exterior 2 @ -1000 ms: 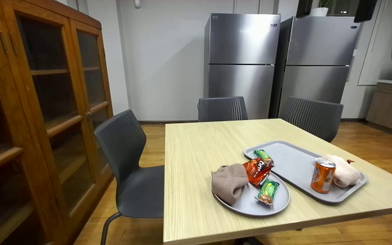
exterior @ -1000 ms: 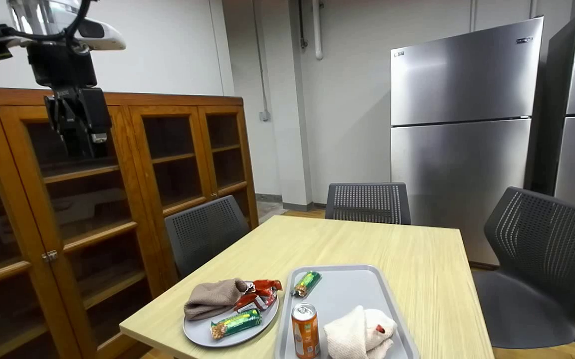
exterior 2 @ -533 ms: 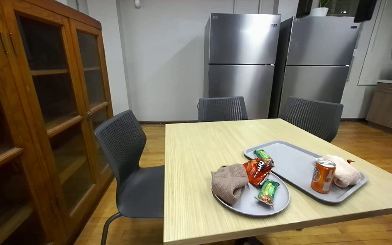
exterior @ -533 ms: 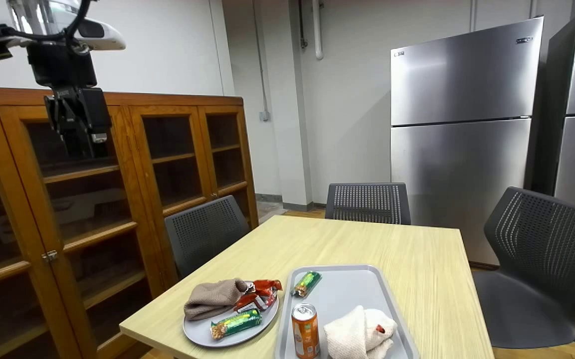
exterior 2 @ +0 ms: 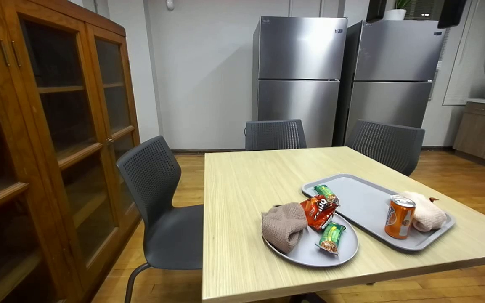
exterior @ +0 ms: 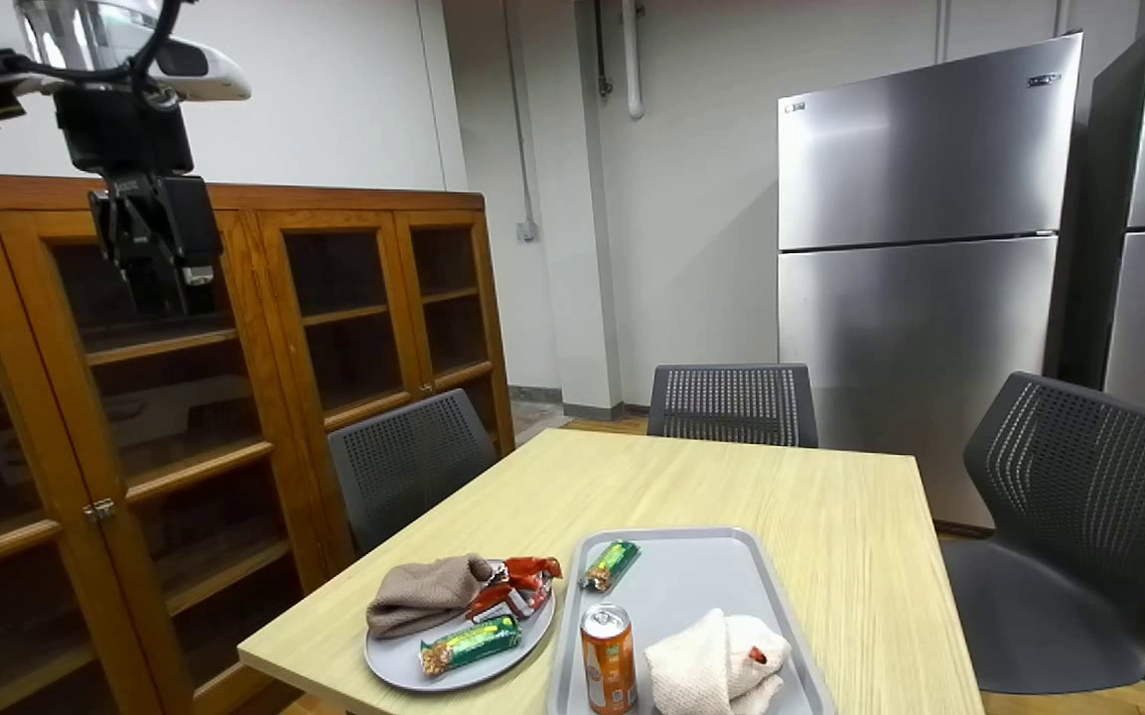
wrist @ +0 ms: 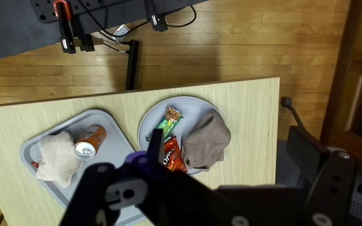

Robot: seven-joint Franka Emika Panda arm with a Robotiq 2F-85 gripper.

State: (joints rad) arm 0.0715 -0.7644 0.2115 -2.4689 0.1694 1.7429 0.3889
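Gripper [exterior: 170, 290] high, perhaps over plate rim [wrist: 181, 99]

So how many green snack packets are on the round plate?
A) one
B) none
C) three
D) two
A: in both exterior views, one green packet lies on the round plate with the brown cloth and the red chip bag, while the second green packet is on the gray tray.
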